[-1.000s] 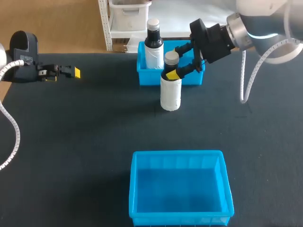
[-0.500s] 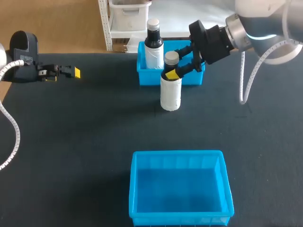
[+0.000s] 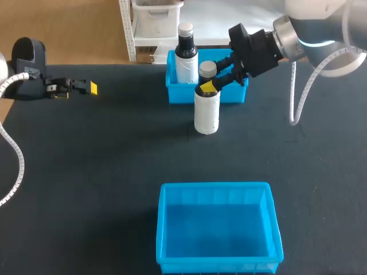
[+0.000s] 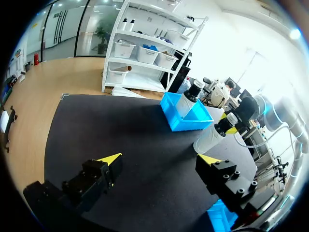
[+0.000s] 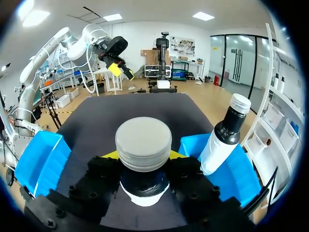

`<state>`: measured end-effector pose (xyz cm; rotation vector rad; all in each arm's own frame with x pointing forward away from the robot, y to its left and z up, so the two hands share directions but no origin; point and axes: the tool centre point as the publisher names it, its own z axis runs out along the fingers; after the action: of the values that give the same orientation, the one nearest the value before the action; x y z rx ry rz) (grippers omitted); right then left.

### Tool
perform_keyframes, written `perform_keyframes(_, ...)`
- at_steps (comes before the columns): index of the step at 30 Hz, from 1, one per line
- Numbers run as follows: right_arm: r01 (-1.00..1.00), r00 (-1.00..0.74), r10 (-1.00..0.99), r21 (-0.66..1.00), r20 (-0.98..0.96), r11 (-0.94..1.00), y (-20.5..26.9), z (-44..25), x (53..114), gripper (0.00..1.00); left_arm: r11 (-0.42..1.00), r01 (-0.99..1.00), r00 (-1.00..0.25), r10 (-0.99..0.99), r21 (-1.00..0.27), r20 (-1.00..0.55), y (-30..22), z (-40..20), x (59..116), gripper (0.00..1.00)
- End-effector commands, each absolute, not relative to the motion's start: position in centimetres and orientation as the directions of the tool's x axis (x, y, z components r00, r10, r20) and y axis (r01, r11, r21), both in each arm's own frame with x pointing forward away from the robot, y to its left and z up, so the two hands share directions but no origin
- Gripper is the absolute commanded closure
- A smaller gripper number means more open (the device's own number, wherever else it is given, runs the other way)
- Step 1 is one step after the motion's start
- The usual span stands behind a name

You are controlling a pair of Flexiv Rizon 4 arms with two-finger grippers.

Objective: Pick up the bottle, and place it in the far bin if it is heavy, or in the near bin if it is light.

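The right gripper (image 3: 210, 80) has closed on the bottle since a second ago. The bottle (image 3: 206, 112) has stayed in its spot, and so has the left arm.

The right gripper comes in from the upper right of the head view. It is clamped on the dark neck of the bottle, just under the grey cap. In the right wrist view, a black finger presses on each side of the neck.

The bottle is white and stands upright on the black worktop (image 3: 86, 172), in the upper middle of the head view. It is just in front of the far bin (image 3: 234, 96). This blue bin holds another bottle (image 3: 186, 57), dark with a white cap, in its left end.

The near bin (image 3: 215, 186) is blue too. It sits at the bottom middle of the head view, well apart from the bottle.

The left gripper (image 3: 90, 87) is far off at the upper left, low over the worktop. Its fingers are wide apart and hold nothing.
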<state>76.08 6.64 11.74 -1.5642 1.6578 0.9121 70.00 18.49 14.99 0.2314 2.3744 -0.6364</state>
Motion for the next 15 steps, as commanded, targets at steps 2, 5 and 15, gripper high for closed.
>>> perform_keyframes(2, -0.999, -0.053, -0.527, 0.039, -0.848, 0.038, 6.5, 11.9, 76.0, 0.87, 0.866, 0.321, -0.767, 0.0, -0.383, -0.642, 18.5, 15.0, 70.0, 0.0)
perform_keyframes(5, -0.999, -0.05, -0.528, 0.032, -0.848, 0.042, 6.1, 12.4, 75.8, 1.0, 0.866, 0.321, -0.767, 0.0, -0.383, -0.642, 18.5, 15.0, 70.0, 0.0)
perform_keyframes(15, -0.997, -0.033, -0.535, -0.012, -0.844, 0.08, 3.4, 15.6, 74.8, 1.0, 0.866, 0.321, -0.767, 0.0, -0.383, -0.642, 18.5, 15.0, 70.0, 0.0)
